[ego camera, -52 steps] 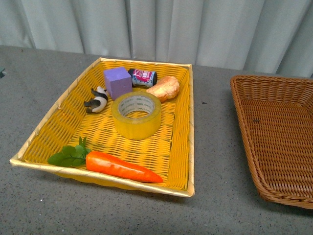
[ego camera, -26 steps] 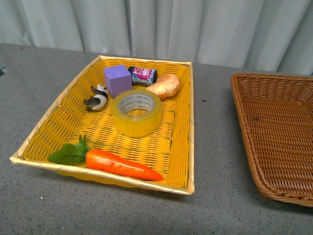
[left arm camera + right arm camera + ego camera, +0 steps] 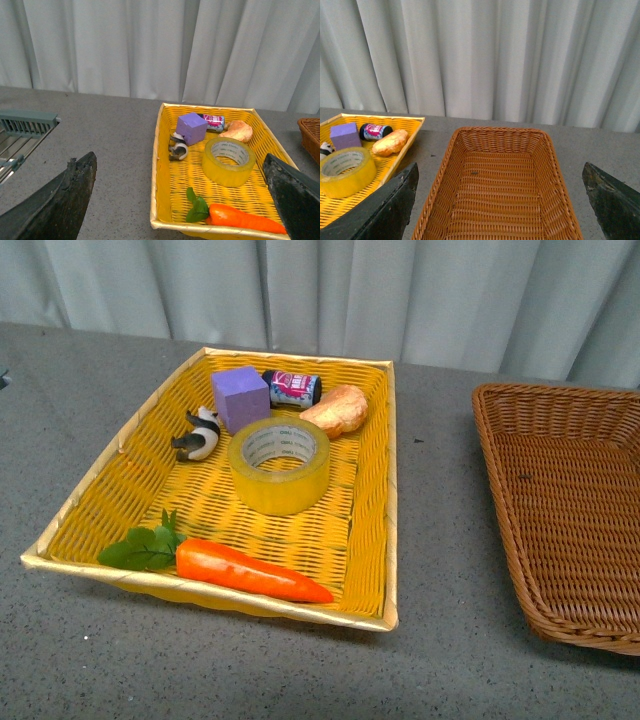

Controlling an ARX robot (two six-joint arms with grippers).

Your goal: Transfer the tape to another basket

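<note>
While the wide ring-shaped roll of yellowish packing tape (image 3: 281,492) is lying flat in the bright yellow woven tray (image 3: 389,500), the shallow dark brown wicker basket (image 3: 570,510) is sitting apart on the right; left gripper (image 3: 180,156) and right gripper (image 3: 500,167) are both hanging spread wide, gripping nothing

Tape (image 3: 278,492): we list one wide ring of translucent yellowish packing tape with a white inner core bearing small green print. It lies flat, hole upward, near the middle of the yellow tray (image 3: 135,495).

Basket (image 3: 570,510): we list one shallow, rectangular, dark brown wicker basket with a thick braided rim. It stands to the right, well apart from the tape.
</note>
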